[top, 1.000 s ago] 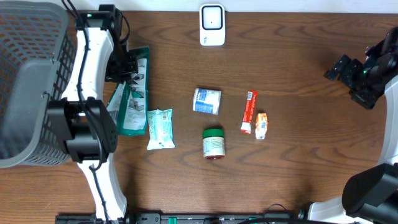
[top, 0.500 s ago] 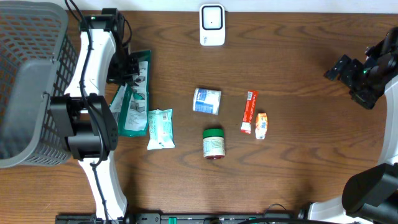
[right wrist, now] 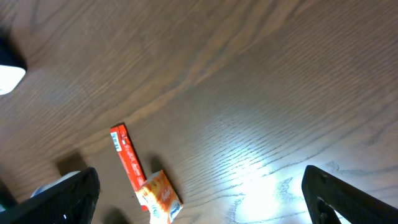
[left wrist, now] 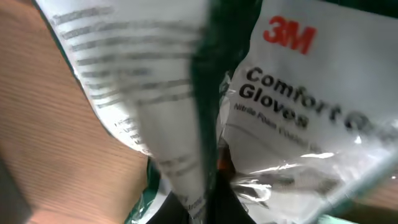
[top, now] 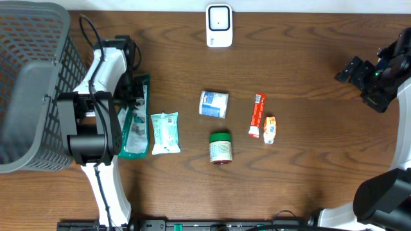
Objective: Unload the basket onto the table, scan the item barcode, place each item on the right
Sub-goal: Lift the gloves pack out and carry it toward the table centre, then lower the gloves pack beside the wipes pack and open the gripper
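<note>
- The dark wood table lies under both my arms. A grey mesh basket sits at its left end, and the white scanner stands at the middle of the far edge.
- My left gripper is pinched down narrow on the glove packet, gripping it near its upper end.
- In my left wrist view the packet's printed face fills the frame, creased along a green fold that runs down into my jaws.
- I judge the edge grip is meant to leave the flat printed faces uncovered for reading. I cannot make out a barcode on the side that shows.
- I cannot tell whether the packet's lower end is clear of the wood.
- A wipes pack lies just beside the packet on its right.
- The scanner is well apart from the packet, up and to the right.
- Right of the packet and below the scanner sit a blue-and-white tin, a green-lidded jar, a red stick pack and an orange sachet.
- My right gripper is spread wide with nothing between its fingers. It hangs at the table's right side, which I judge leaves the way to the scanner free.
</note>
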`<act>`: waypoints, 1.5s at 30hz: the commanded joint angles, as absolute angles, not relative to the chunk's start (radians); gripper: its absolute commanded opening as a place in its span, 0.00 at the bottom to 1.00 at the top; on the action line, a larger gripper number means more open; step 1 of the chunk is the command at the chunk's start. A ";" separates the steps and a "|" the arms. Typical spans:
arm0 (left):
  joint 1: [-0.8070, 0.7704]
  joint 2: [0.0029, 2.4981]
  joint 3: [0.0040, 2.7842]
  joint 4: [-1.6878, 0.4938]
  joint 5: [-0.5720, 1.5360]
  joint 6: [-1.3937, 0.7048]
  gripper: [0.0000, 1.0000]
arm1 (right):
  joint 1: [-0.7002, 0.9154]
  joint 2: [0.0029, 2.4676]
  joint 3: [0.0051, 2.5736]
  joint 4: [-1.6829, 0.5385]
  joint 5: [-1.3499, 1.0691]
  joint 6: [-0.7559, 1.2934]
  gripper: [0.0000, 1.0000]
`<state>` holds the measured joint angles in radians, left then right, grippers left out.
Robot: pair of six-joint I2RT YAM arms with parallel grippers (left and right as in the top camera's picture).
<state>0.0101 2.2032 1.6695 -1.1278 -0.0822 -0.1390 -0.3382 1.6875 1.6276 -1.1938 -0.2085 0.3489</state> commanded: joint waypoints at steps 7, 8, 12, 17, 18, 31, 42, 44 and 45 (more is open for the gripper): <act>-0.036 2.175 1.572 -1.127 -0.091 -0.250 0.07 | -0.340 1.668 1.647 -1.197 -0.207 0.358 0.99; -0.042 2.165 1.568 -1.127 -0.091 -0.250 0.07 | -0.340 1.668 1.647 -1.197 -0.207 0.358 0.99; -0.067 2.107 1.554 -1.127 -0.090 -0.253 0.07 | -0.340 1.668 1.647 -1.197 -0.207 0.358 0.99; -0.114 2.057 1.554 -1.114 -0.014 -0.257 0.07 | -0.340 1.668 1.647 -1.197 -0.207 0.358 0.99; -0.123 2.056 1.554 -1.106 0.001 -0.258 0.07 | -0.340 1.668 1.647 -1.197 -0.207 0.358 0.99; -0.167 2.056 1.470 -0.972 0.118 -0.266 0.07 | -0.340 1.668 1.647 -1.197 -0.207 0.358 0.99; -0.166 1.942 1.470 -0.895 0.023 -0.257 0.13 | -0.340 1.668 1.647 -1.197 -0.207 0.358 0.99; -0.162 1.939 1.470 -0.887 -0.046 -0.270 0.22 | -0.340 1.668 1.647 -1.197 -0.207 0.358 0.99; -0.158 1.940 1.470 -0.888 -0.049 -0.270 0.22 | -0.340 1.668 1.647 -1.197 -0.207 0.358 0.99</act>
<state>-0.1669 1.9556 1.4651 -0.8852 0.0448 -0.2626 -0.3382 1.6875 1.6276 -1.1938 -0.2085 0.3489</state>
